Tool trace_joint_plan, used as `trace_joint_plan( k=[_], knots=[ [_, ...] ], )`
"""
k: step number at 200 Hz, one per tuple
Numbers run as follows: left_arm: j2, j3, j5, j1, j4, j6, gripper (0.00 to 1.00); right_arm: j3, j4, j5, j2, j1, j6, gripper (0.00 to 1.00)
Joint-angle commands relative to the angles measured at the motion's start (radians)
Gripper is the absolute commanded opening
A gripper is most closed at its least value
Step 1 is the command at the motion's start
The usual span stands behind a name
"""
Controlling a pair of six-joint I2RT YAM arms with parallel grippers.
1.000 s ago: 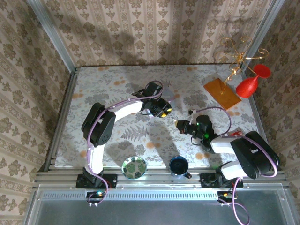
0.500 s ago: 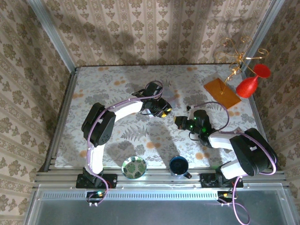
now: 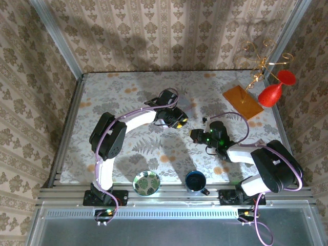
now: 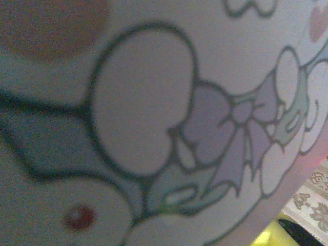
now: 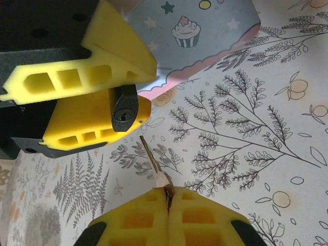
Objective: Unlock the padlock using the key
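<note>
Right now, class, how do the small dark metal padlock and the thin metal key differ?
The small dark squarish metal padlock is stubby; the thin metal key is slim and paler. The padlock is clamped by the left gripper; the key juts from the right gripper, jaws shut. Both are metal and gripped.

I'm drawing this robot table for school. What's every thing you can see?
padlock: one, dark, between the left gripper's fingers
key: one, metal, tip aimed at padlock's keyhole
tin: one, lavender with cupcake picture, beyond the padlock
bowl: one, green patterned, table's near edge
cup: one, dark blue, right of bowl
board: one, orange, far right
wire stand: one, gold, on board
goblet: one, red, beside board
table: one, floral cloth
left gripper: one, yellow fingers, shut on padlock
right gripper: one, yellow fingers, shut on key
</note>
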State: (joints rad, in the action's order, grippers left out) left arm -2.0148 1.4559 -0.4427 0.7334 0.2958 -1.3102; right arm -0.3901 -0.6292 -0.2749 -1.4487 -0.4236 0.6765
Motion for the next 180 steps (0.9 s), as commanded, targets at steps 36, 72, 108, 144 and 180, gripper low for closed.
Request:
trace_joint_plan(
  k=[36,72,108,144,180],
  knots=[
    [-0.047,-0.008,-0.095,0.010,0.009,-0.049,0.00,-0.039,-0.012,0.030,-0.015,-0.014,0.014,0.00],
    [-0.051,-0.005,-0.099,0.009,0.008,-0.050,0.00,-0.053,-0.016,0.032,-0.021,-0.015,0.015,0.00],
    [-0.055,0.001,-0.105,0.013,0.006,-0.052,0.00,-0.067,-0.006,0.045,-0.031,-0.015,0.014,0.00],
    [-0.056,0.001,-0.108,0.013,0.004,-0.053,0.00,-0.066,-0.012,0.058,-0.039,-0.015,0.020,0.00],
    [-0.058,-0.003,-0.112,0.013,0.005,-0.054,0.00,-0.059,-0.017,0.066,-0.027,-0.015,0.018,0.00]
  ],
)
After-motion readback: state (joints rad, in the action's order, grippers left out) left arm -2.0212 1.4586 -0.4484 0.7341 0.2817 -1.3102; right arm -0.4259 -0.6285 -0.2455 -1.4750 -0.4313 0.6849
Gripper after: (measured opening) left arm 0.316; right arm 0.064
